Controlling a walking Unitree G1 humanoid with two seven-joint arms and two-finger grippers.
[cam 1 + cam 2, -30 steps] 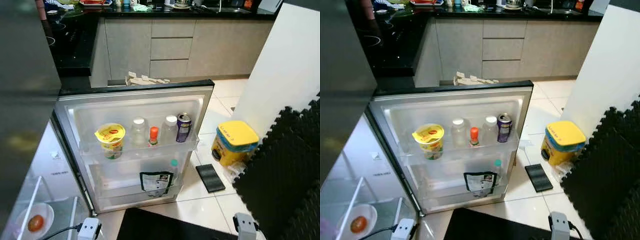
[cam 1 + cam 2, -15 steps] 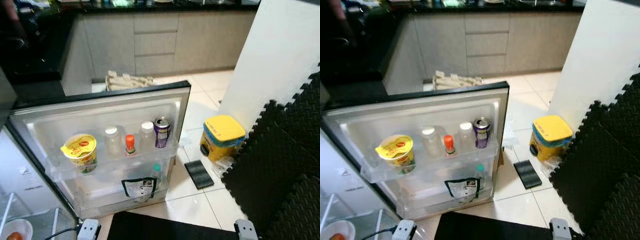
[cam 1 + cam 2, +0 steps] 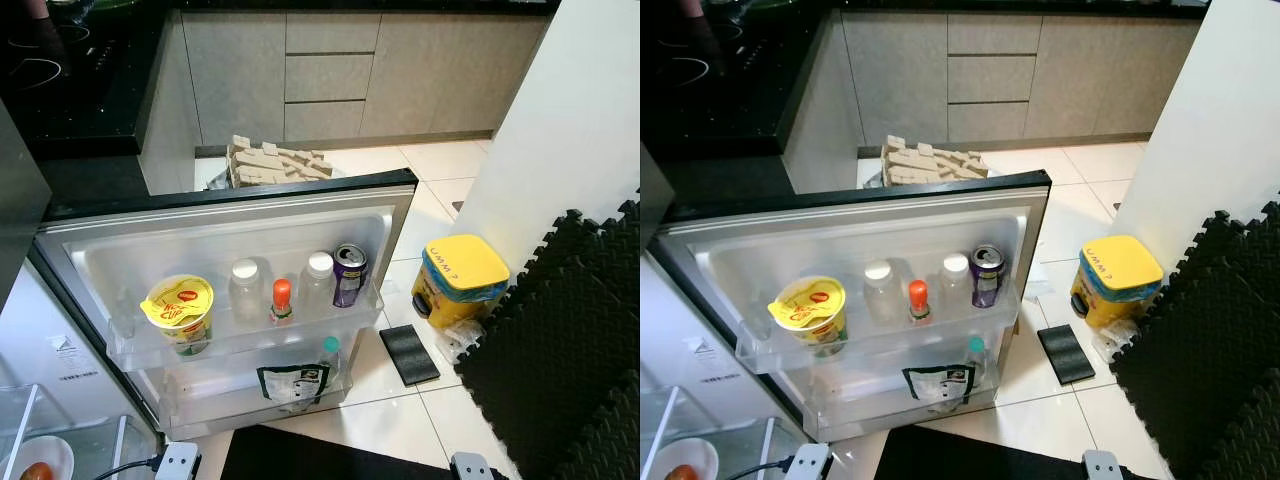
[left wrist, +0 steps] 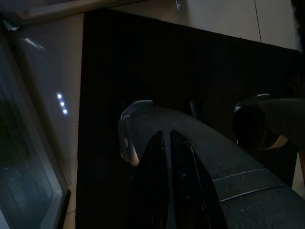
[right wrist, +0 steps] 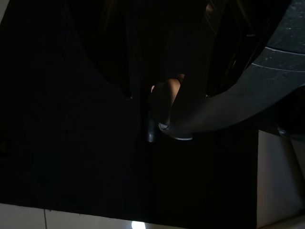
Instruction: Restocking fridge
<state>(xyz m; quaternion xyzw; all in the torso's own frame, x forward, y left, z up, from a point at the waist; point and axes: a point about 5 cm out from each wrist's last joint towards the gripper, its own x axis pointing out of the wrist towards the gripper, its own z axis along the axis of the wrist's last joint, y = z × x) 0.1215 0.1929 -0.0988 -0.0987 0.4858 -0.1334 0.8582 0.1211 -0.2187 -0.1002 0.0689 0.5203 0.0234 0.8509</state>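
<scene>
The fridge door (image 3: 230,215) stands open towards me. Its upper door shelf holds a yellow noodle cup (image 3: 179,309), two clear white-capped bottles (image 3: 245,289) (image 3: 317,280), a small orange-capped bottle (image 3: 282,300) and a purple can (image 3: 349,274). On the lower door shelf are a printed pouch (image 3: 297,383) and a green-capped bottle (image 3: 330,356). A white bowl with a reddish round item (image 3: 38,466) sits inside the fridge at lower left. My left gripper (image 4: 167,134) hangs shut and empty over a black mat (image 4: 105,95). My right gripper (image 5: 143,62) hangs idle in the dark.
A yellow-lidded bin (image 3: 458,278) and a small dark scale-like pad (image 3: 408,354) stand on the tiles right of the door. Black foam mats (image 3: 570,340) lean at the right below a white wall. Grey cabinets (image 3: 330,75) and a stack of cardboard trays (image 3: 275,162) lie beyond the door.
The camera has swung and tilted, so the whole scene shifted in the picture. The items on the door shelves keep their places. Both arms still hang low.
</scene>
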